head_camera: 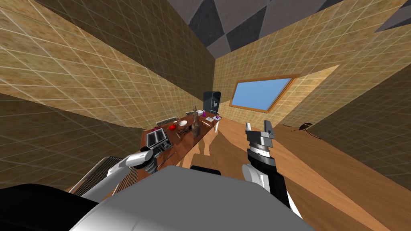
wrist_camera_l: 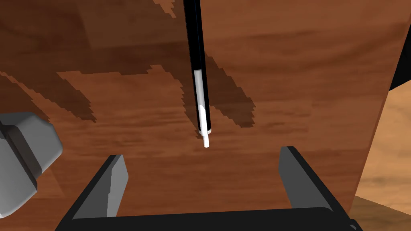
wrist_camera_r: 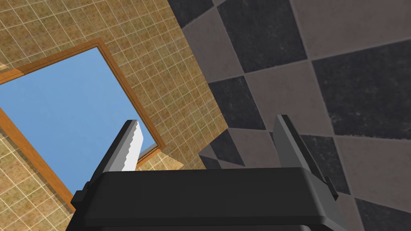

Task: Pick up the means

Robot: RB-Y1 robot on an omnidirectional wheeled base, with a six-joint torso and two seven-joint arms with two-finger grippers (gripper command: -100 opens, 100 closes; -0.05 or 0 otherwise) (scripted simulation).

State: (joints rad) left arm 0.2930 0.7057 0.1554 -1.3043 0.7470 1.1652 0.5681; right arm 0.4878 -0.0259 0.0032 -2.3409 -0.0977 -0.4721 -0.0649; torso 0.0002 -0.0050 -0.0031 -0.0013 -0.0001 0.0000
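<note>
Left wrist view: stick (wrist_camera_l: 199, 92) near toaster (wrist_camera_l: 24, 160), perhaps.

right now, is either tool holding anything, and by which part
Nothing held. Left tool open, short of the black and white rod on the table; right tool open, empty.

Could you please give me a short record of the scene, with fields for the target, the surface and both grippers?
surface: brown wooden table
target: thin black and white rod, lying flat on it
left gripper: fingers open, the rod's white tip just ahead of them, untouched
right gripper: raised beside the table, fingers open, empty
</note>
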